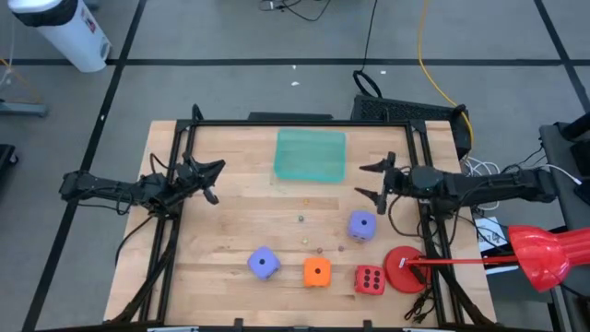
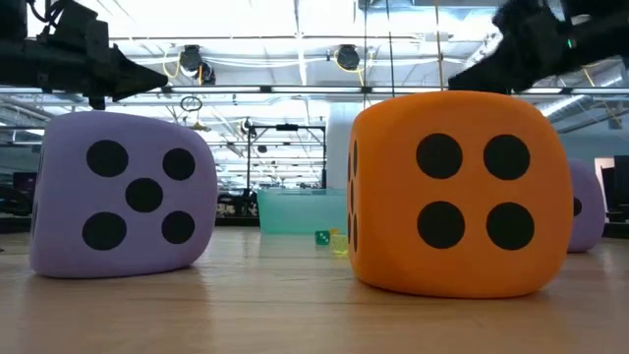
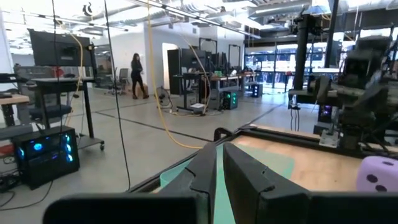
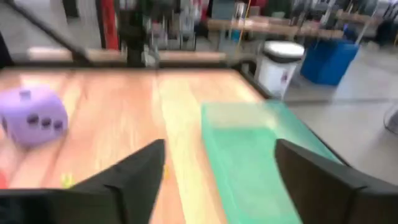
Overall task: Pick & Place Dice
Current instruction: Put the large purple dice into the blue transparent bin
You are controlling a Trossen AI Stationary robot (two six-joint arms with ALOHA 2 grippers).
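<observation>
Orange die (image 2: 454,192) nearest. Right jaws (image 1: 371,180) spread, empty, green tray (image 1: 311,154) just ahead; left jaws (image 1: 211,180) pressed together. Between picks; next, reach a die.

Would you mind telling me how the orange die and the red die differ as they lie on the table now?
The orange die lies in the front row between a purple die and the red die; the red die sits beside a flat red disc. From above, the red die shows six dark pips, while the orange die's top pips cannot be made out. Both rest on the table, untouched by either tool.
</observation>
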